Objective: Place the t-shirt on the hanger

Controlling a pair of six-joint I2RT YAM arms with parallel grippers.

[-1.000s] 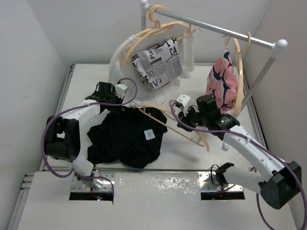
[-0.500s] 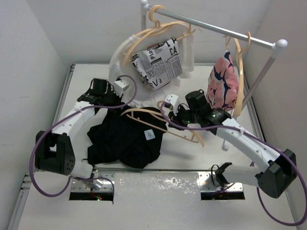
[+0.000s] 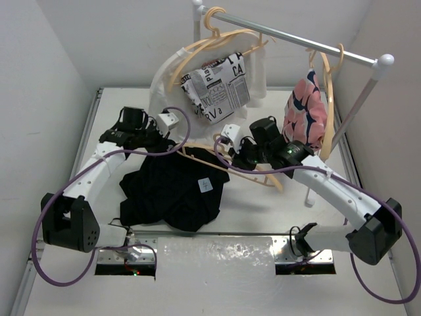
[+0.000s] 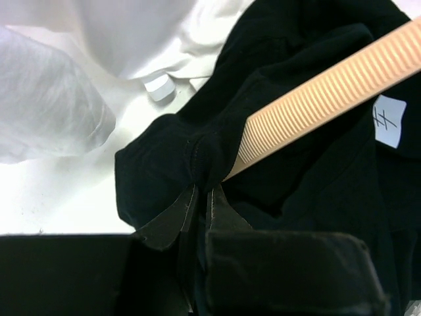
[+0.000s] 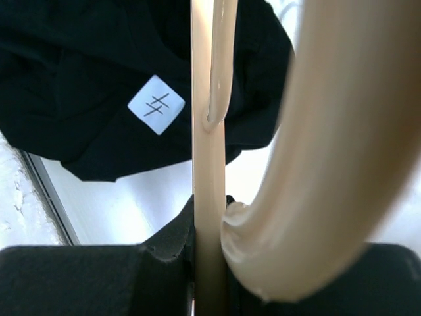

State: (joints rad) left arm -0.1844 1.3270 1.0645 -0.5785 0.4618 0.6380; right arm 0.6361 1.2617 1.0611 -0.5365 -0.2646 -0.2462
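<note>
Fabric of the t-shirt (image 3: 172, 194), heaped near the front edge of the table (image 3: 256, 210), is pinched by the left gripper (image 4: 200, 197); the right gripper (image 5: 209, 227) clamps the hanger (image 4: 316, 99). Only the left wrist view shows its ribbed arm meeting that fold.

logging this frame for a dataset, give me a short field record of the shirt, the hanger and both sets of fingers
t-shirt: black, crumpled on the table, white label facing up
hanger: pale tan, held up partly over the shirt, one arm's end meets the fabric
left fingers: shut, pinching a fold of the shirt right by that arm end
right fingers: shut on the hanger
rail: carries a newsprint garment and a pink-and-navy garment
task state: shirt not yet hung on the hanger
</note>
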